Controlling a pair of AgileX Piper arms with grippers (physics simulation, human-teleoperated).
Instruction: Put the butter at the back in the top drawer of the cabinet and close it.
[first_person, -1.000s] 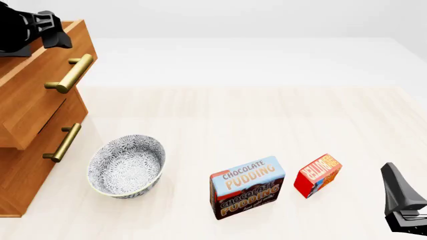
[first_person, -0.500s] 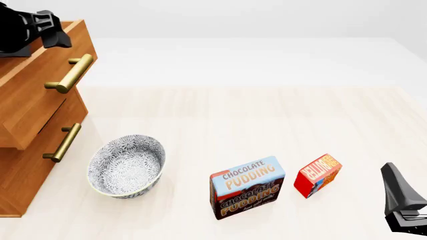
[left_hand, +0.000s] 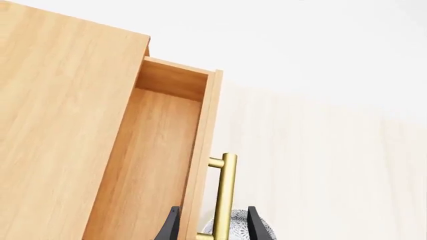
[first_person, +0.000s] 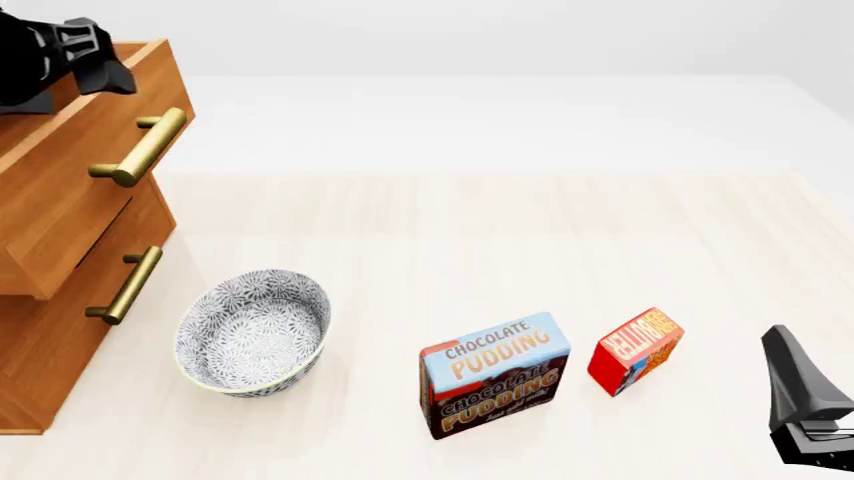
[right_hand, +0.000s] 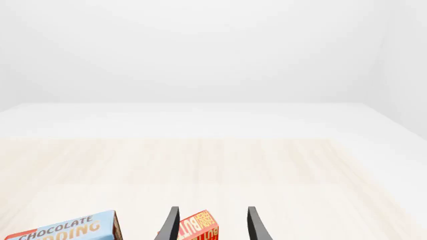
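While the left gripper (left_hand: 211, 227) hangs above the pulled-out top drawer (first_person: 74, 165) of the cabinet (first_person: 54, 330) at the table's (first_person: 534, 230) left edge, its fingers spread and empty behind the brass handle (left_hand: 224, 197), the right gripper (right_hand: 211, 225) waits near the front right corner, open and holding nothing. Just before it stands the butter (first_person: 635, 349), beside the pudding box (first_person: 494, 375); a patterned bowl (first_person: 254, 332) sits near the cabinet.

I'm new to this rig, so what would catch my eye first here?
Probably the chocolate pudding box standing near the front, with the smaller red butter just to its right. At far left, the cabinet has its top drawer pulled open, with a patterned bowl on the table beside it.
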